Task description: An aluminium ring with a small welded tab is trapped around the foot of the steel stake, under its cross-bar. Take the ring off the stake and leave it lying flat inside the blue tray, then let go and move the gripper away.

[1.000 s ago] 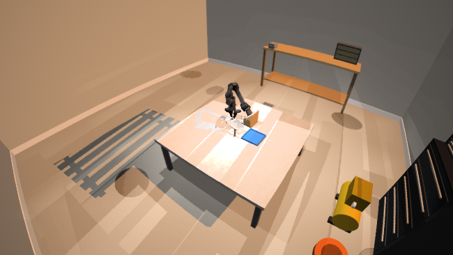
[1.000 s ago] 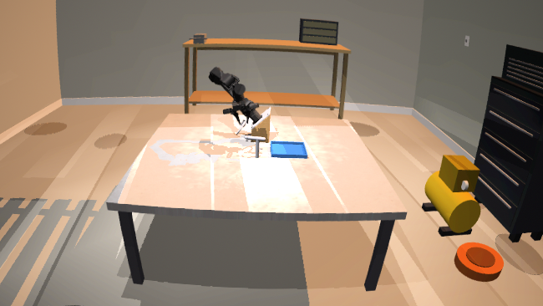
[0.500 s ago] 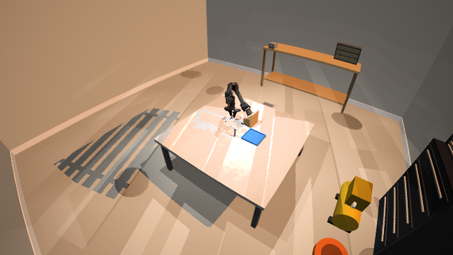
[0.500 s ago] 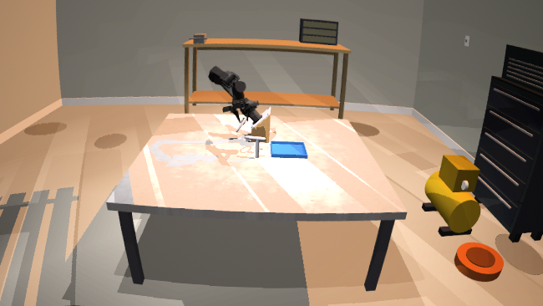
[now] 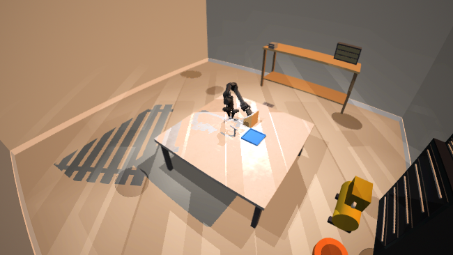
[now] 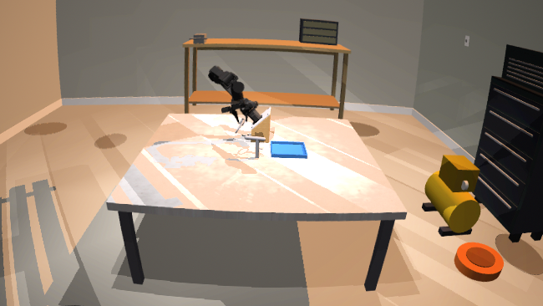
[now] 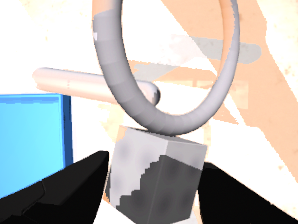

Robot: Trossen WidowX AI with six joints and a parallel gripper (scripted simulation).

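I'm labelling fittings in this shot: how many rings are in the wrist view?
1: the ring, its tab between the tool's fingers. Others may be outside the view.

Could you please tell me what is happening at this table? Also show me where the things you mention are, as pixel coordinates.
A black robot arm has its gripper point(image 7: 154, 167) shut on the tab point(image 7: 145, 170) of an aluminium ring point(image 7: 111, 55) point(image 6: 240, 125). The ring is off the steel stake point(image 6: 257, 150) point(image 5: 235, 132) and held up in the air, tilted rather than flat. The blue tray point(image 5: 254, 136) point(image 6: 288, 150) point(image 7: 32, 145) lies beside the stake with no ring in it, so setting the ring down there and letting go are still to be done.
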